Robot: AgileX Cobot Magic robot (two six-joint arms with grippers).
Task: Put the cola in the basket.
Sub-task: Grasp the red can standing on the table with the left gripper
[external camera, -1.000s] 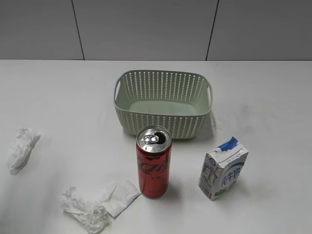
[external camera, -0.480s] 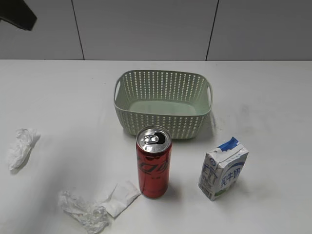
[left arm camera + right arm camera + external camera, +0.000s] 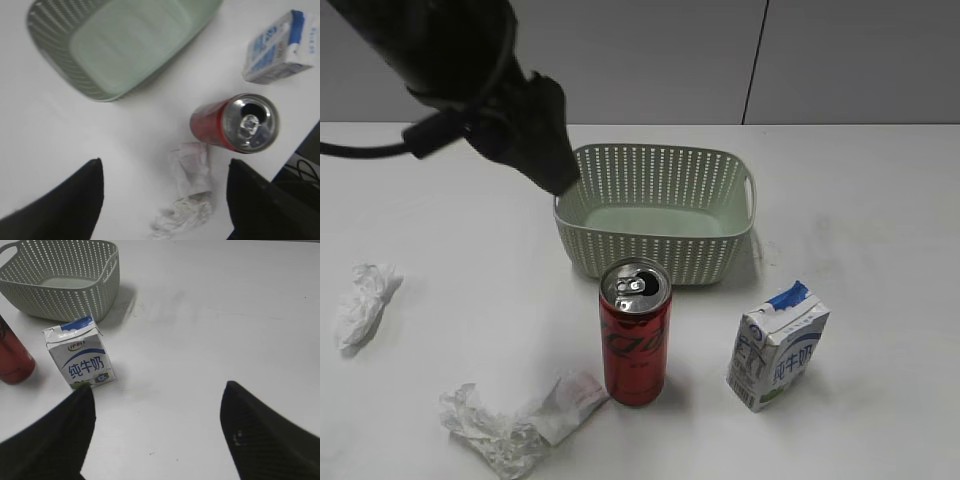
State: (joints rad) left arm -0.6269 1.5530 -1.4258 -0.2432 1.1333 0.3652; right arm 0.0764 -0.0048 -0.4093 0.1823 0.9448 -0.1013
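Note:
The cola (image 3: 636, 332) is a tall red can with a silver top, standing upright in front of the basket (image 3: 655, 258). The basket is pale sage green, perforated and empty. In the left wrist view the cola (image 3: 235, 122) lies right of and beyond my left gripper (image 3: 165, 170), which is open, empty and high above the table. The basket (image 3: 60, 65) is at upper left there. My left arm (image 3: 500, 110) hangs over the basket's left rear corner. My right gripper (image 3: 157, 390) is open and empty, with the cola (image 3: 12, 360) at its far left edge.
A white-and-blue milk carton (image 3: 777, 345) stands right of the can; it also shows in the right wrist view (image 3: 80, 357). Crumpled tissues lie at front left (image 3: 515, 420) and far left (image 3: 365, 300). One tissue (image 3: 192, 195) lies between the left jaws, below them.
My left arm has come into the exterior view from the upper left and moved down and right towards the basket. The front tissue has not shifted. The can has not moved.

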